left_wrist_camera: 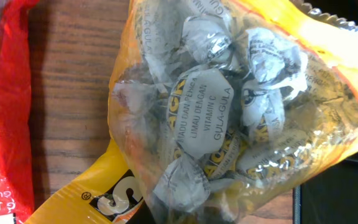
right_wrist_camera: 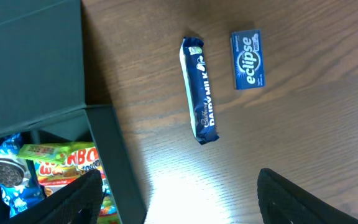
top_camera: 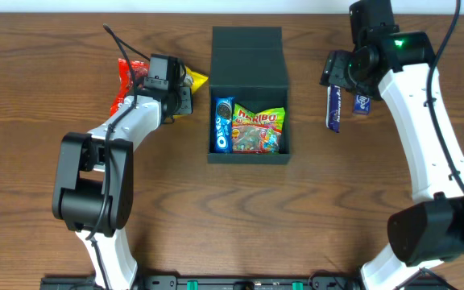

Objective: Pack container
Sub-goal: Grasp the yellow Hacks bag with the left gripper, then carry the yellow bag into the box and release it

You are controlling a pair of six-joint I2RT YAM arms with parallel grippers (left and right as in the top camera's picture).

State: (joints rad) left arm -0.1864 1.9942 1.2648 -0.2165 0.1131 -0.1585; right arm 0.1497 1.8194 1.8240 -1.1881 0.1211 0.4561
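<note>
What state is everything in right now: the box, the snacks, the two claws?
container, lid open, partly filled.
Oreo packet, inside the container.
Haribo bag, inside the container.
yellow candy bag, unpacked, held by the left gripper.
red packet, on the table, unpacked.
Dairy Milk bar, on the table, unpacked.
Eclipse pack, on the table, unpacked.
left gripper, holding the yellow candy bag.
right gripper, open, empty.

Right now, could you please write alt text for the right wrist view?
A Dairy Milk bar and a blue eclipse pack lie apart on the wooden table. At left, the open dark container holds Oreo and Haribo packets; the right gripper hangs open.
</note>
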